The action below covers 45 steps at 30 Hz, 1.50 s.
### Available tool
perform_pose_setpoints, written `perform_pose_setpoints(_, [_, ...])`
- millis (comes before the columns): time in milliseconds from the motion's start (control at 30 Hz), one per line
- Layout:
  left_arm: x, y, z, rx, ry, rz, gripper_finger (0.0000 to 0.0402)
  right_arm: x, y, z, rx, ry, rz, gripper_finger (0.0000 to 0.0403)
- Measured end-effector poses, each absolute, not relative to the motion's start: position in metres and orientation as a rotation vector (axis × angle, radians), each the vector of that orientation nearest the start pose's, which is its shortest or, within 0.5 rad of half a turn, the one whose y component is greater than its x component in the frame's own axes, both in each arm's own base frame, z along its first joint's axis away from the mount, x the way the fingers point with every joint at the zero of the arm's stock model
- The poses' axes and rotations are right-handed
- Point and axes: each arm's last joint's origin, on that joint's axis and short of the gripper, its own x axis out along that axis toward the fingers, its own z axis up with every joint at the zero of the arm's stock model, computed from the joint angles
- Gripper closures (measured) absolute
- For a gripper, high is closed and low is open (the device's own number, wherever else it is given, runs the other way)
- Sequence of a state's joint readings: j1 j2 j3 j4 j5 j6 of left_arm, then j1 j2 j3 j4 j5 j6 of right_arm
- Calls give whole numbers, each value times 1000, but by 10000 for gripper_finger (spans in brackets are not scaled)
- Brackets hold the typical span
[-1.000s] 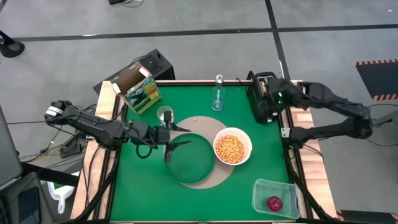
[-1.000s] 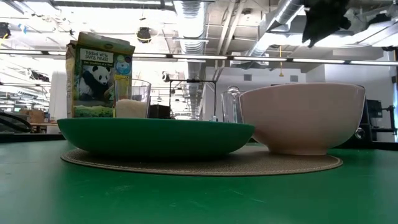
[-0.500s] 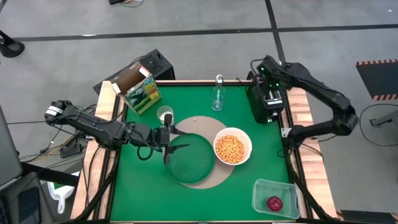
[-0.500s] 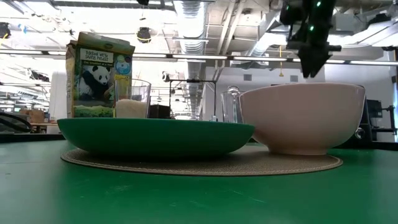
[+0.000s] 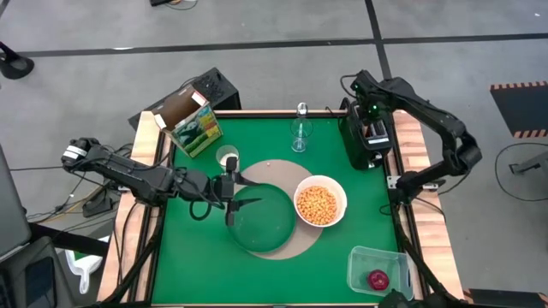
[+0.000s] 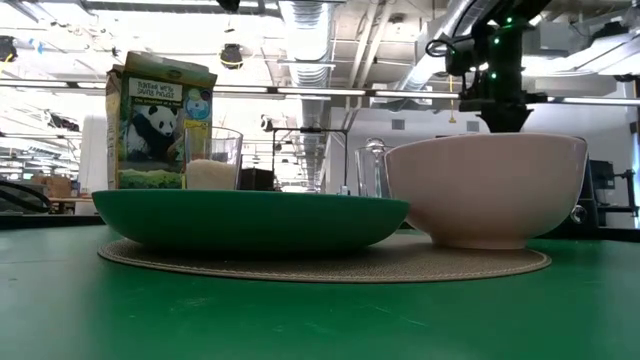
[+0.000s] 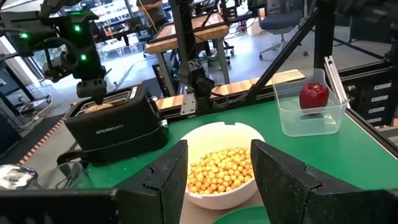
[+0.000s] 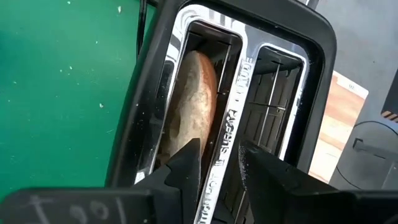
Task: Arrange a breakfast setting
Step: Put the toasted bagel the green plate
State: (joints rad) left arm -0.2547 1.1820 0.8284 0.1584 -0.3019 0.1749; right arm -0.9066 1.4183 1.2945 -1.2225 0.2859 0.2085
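High view: the right gripper (image 5: 374,128) reaches down over the black toaster (image 5: 366,139) at two o'clock; the left gripper (image 5: 242,190) hovers, fingers apart, over the dark green plate (image 5: 261,224). Right wrist view: narrow fingers straddle the slot wall beside the round toast (image 8: 189,102), not gripping.

floor (image 5: 103,51): grey, black tape lines | ceiling (image 6: 330,40): exposed ducts, bright lights | desks (image 7: 205,28), office chair (image 7: 280,12)

Round toast (image 8: 189,112) mostly sunk in black toaster (image 8: 249,93) slot; spoon in clear glass
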Motion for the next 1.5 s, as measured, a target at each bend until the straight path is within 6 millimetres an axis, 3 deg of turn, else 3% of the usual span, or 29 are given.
perform_pose_setpoints(667, [257, -57, 300, 236, 206, 76, 239, 151, -205, 300, 625, 1210, -1110, 268])
perform_pose_setpoints(1133, [257, -57, 300, 237, 207, 79, 239, 161, -215, 281, 634, 1292, -1090, 268])
perform_pose_setpoints(1500, [257, -57, 299, 238, 212, 79, 239, 160, -212, 283, 616, 1299, -1070, 339])
